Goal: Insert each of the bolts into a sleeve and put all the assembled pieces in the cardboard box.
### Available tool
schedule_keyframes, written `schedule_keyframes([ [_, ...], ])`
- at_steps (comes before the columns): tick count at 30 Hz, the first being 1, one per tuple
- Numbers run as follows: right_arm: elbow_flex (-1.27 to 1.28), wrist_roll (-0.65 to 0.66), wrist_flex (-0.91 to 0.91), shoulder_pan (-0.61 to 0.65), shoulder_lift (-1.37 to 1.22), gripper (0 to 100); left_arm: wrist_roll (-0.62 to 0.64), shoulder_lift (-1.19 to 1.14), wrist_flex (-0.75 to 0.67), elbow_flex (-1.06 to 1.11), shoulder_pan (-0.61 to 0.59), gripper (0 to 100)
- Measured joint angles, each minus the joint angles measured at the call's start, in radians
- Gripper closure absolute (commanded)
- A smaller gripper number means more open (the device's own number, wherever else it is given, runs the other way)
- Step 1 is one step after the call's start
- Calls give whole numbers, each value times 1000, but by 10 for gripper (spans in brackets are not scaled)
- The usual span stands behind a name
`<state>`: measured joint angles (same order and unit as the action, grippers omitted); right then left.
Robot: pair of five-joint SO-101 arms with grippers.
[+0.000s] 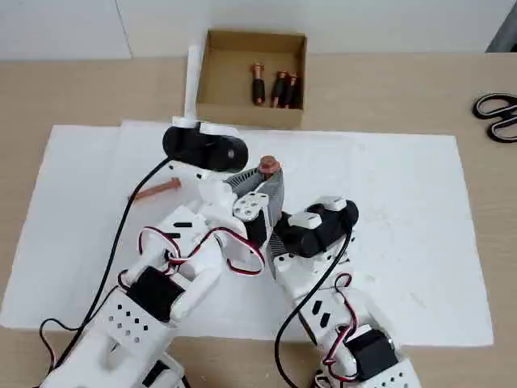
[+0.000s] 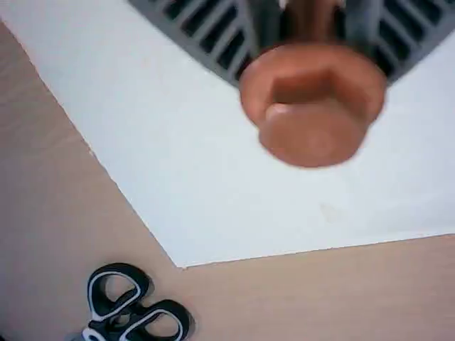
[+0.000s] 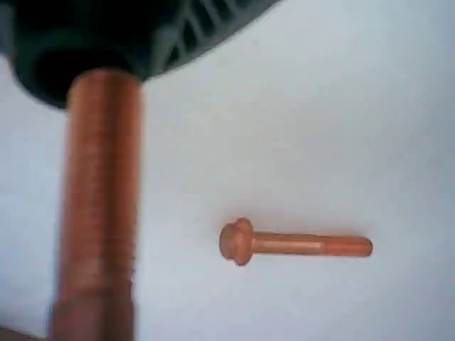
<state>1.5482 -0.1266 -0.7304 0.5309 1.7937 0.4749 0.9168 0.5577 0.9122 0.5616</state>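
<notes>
1. Holding the copper bolt point(image 1: 269, 166) between grey ribbed fingers point(image 2: 202, 28), the left gripper point(image 1: 260, 187) is closed firmly on it above the white paper sheet point(image 1: 388, 210). The bolt head point(image 2: 313, 106) faces this arm's camera.
2. The threaded shaft enters a dark sleeve point(image 3: 43, 64) at the right gripper point(image 1: 276, 218). Whether that gripper is closed, I cannot tell.
3. I think the main risk is misalignment. If shaft and sleeve are not on one line, pushing can jam them or twist the bolt in the grip.
4. If either side lets go too early, the half-joined pair may drop, come apart and roll over the sheet.
5. One loose bolt point(image 3: 295, 245) lies flat on the sheet, apart from both arms. A falling piece could knock it away.
6. The cardboard box point(image 1: 212, 81) stands beyond the sheet with three assembled pieces point(image 1: 275, 87) inside. A low carry may hit its near wall.
</notes>
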Motion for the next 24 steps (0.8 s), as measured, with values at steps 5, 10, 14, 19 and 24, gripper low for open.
schedule_keyframes([
  [5, 0, 0, 0, 0, 0, 995, 0, 0, 0, 0, 0, 994],
  [10, 0, 0, 0, 17, 0, 995, 0, 0, 0, 0, 0, 994],
  [14, 0, 0, 0, 18, 0, 995, 0, 0, 0, 0, 0, 994],
  [19, 0, 0, 0, 23, 0, 995, -2, 0, 0, 15, 0, 994],
  [24, 2, 0, 0, 25, 0, 995, -2, 0, 2, 28, 0, 994],
])
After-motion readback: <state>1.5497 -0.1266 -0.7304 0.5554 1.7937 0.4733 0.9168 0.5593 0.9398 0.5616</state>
